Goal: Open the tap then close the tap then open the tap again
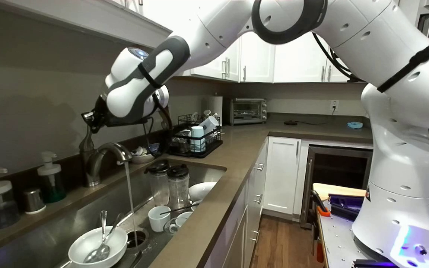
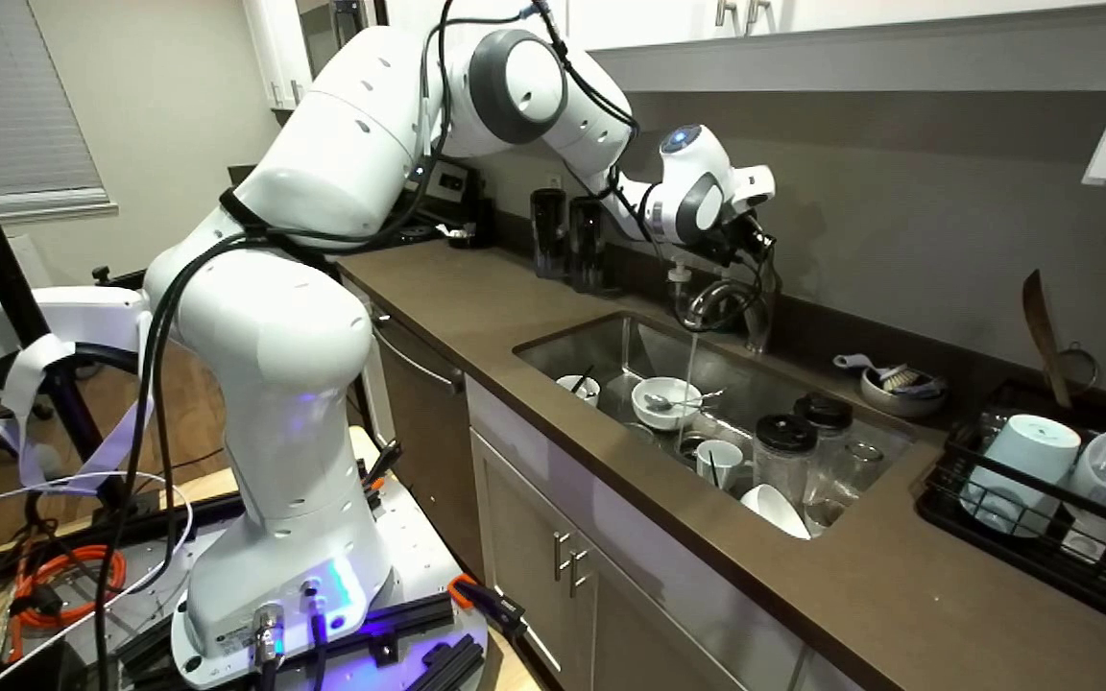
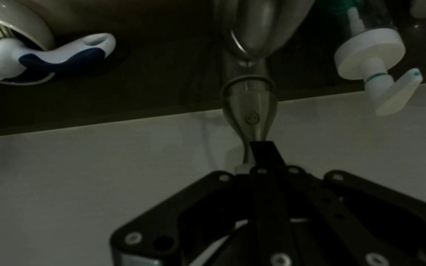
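Plainly, the tap (image 1: 94, 169) was running in both exterior views: fixed to the countertop (image 1: 237, 160) behind the sink (image 1: 80, 216), thin stream of water (image 1: 129, 193) falling to the drain (image 1: 143, 238), beside a bowl (image 1: 84, 240) with cutlery (image 1: 101, 254). Jaws were pressed together, holding nothing, tips right by the handle (image 3: 250, 111) in wrist view; whether touching, unclear.

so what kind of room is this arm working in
A kitchen, quite possibly in a home: there's a tap with water running from it, a dish rack holding cups, and what looks like a toaster oven.
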`<state>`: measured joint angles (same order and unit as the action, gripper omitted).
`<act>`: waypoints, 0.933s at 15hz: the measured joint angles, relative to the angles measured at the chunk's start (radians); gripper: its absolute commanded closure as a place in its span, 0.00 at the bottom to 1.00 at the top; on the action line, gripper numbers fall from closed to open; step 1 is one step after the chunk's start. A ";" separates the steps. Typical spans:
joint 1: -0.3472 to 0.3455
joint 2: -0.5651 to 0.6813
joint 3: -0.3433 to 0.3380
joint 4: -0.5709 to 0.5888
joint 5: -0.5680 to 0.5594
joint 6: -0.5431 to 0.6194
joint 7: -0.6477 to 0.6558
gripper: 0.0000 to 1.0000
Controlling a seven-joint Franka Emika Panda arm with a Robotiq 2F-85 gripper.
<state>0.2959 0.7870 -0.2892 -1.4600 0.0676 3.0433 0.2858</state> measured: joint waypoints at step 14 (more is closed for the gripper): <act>0.045 0.030 -0.046 0.007 0.001 0.168 0.018 1.00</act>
<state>0.3413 0.8174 -0.3350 -1.4526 0.0684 3.2115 0.3034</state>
